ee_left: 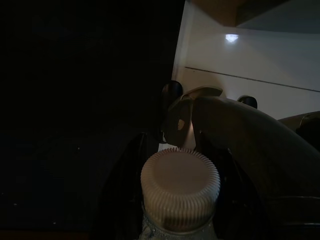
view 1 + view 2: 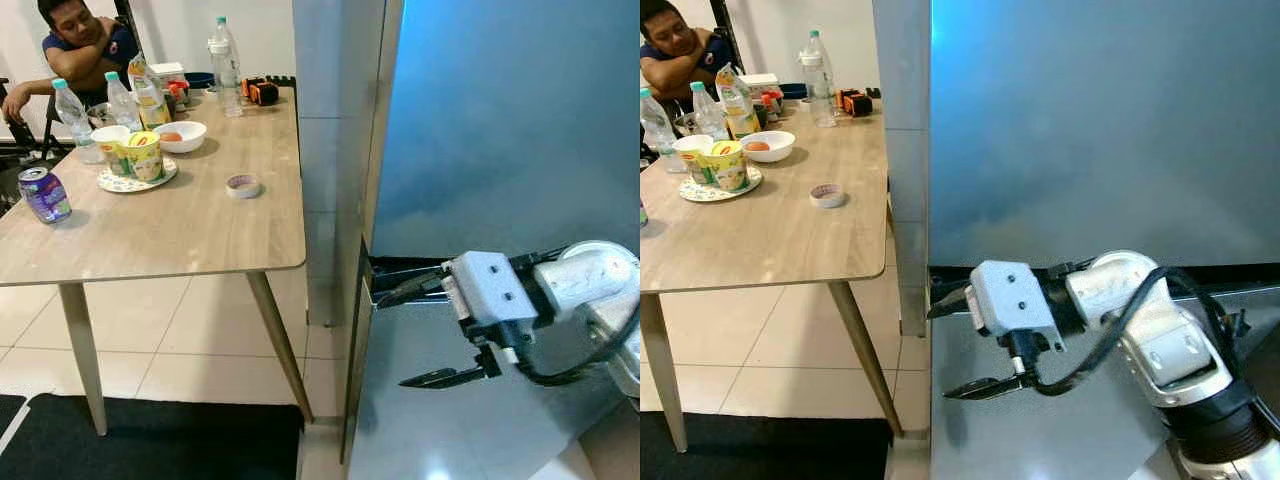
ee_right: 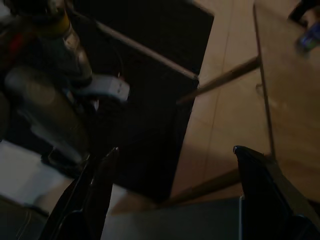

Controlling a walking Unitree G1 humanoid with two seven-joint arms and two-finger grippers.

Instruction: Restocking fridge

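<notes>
fridge [image 2: 1080, 120] stands just right of the worktop [image 2: 190, 225], its silver doors shut. the right gripper [image 2: 952, 345] sits at the gap between the doors, jaws wide. the dim left wrist view shows a ribbed bottle cap [image 1: 180, 187] between the left jaws, bottle body cut off. four bottles [image 2: 226, 60] and one purple can [image 2: 44, 194] stand on the worktop.

The silver right arm [image 2: 1160, 330] ends in a white screwed block, a looping black cable and a black-fingered end effector [image 2: 960, 345].
</notes>
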